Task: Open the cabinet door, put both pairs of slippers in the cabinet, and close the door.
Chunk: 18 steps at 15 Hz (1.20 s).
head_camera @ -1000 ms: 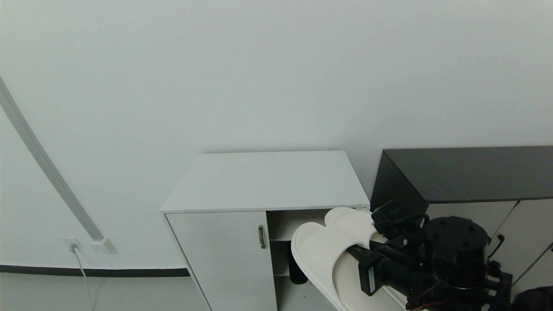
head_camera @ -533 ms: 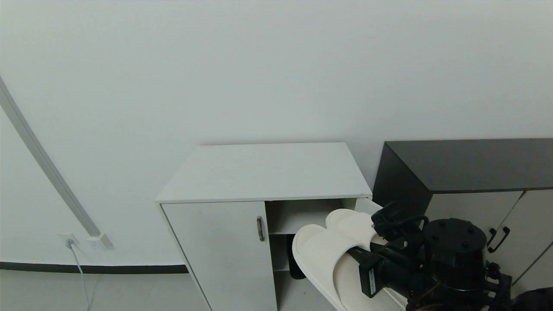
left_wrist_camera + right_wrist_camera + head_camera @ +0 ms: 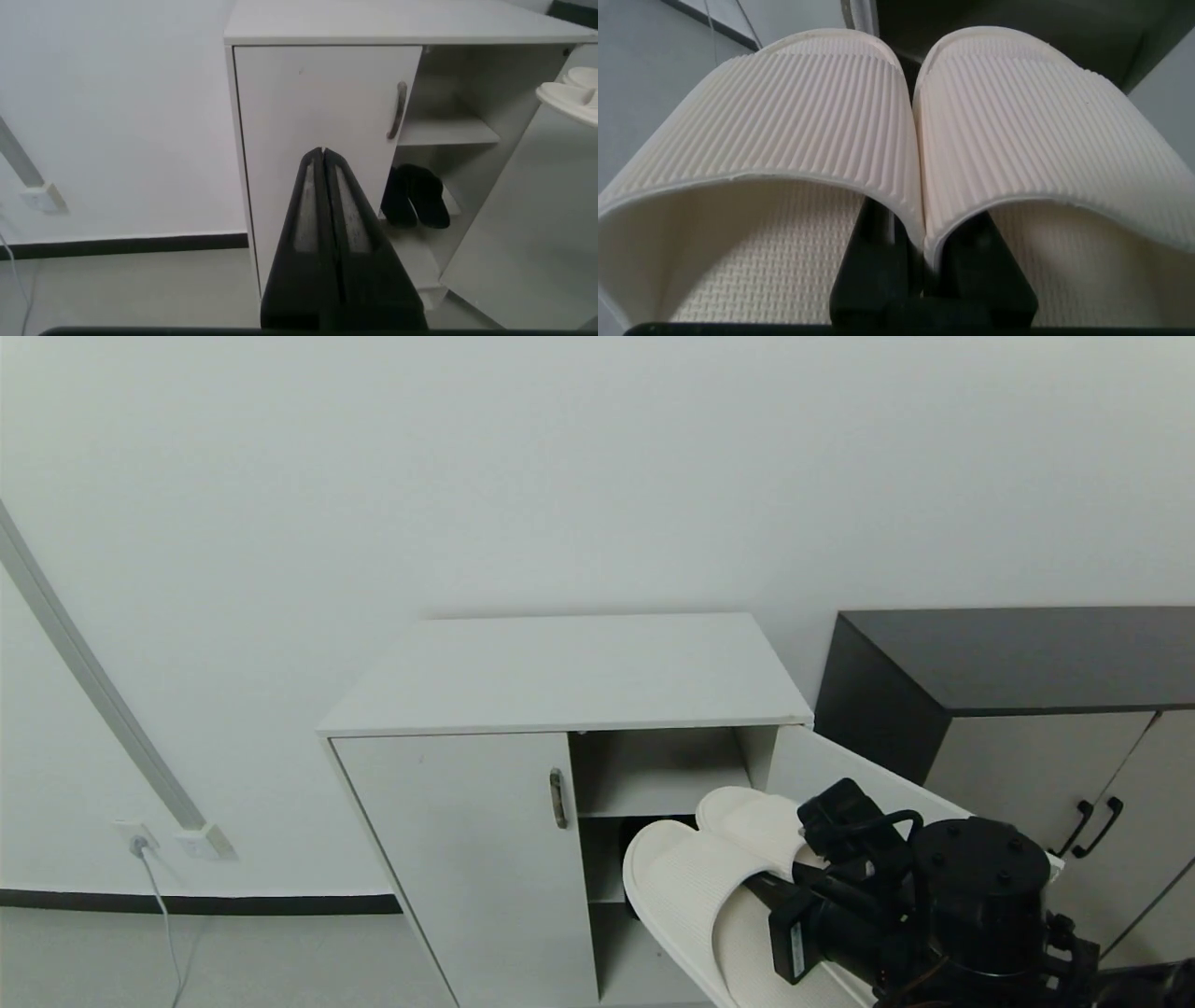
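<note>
A white cabinet [image 3: 569,667] stands against the wall, its left door [image 3: 467,849] closed and its right door [image 3: 840,770] swung open to the right. Black slippers [image 3: 418,196] lie side by side on its middle shelf. In front of the open compartment my right gripper [image 3: 794,882] is shut on a pair of white ribbed slippers [image 3: 691,882], toes toward the cabinet. It pinches the slippers' [image 3: 831,121] inner edges together [image 3: 923,245]. My left gripper [image 3: 322,163] is shut with nothing in it, facing the closed left door [image 3: 318,103].
A black-topped cabinet [image 3: 1018,653] with paired dark handles [image 3: 1092,826] stands directly right of the open door. A wall socket with a cable [image 3: 140,845] and a slanted conduit [image 3: 84,672] are at the left. Bare floor lies before the cabinet.
The head camera has shifted: the cabinet sits higher in the picture, showing more of its inside and the open right door. The right gripper still holds the white slippers.
</note>
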Motion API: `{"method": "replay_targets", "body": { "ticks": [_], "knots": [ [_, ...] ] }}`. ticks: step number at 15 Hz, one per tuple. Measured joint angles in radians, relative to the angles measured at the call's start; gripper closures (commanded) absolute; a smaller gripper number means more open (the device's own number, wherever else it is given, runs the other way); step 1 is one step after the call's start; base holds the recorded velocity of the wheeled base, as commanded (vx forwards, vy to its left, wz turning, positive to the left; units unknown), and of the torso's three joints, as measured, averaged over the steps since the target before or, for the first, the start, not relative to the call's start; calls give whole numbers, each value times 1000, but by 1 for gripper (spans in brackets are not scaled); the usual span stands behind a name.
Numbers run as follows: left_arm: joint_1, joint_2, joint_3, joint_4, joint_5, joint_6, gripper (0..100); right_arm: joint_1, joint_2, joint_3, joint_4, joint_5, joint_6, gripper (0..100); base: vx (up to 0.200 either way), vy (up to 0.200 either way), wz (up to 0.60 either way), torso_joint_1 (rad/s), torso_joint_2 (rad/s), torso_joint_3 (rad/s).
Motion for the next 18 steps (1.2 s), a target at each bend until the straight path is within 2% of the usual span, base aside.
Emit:
{"method": "replay_targets", "body": {
  "ticks": [10, 18],
  "knots": [
    [0, 0, 0, 0, 0, 0, 100, -4, 21, 22, -43, -1, -10, 100, 0, 0, 0, -199, 523, 318],
    [0, 0, 0, 0, 7, -1, 100, -14, 26, 27, -83, 0, -11, 100, 0, 0, 0, -131, 467, 336]
  ]
}}
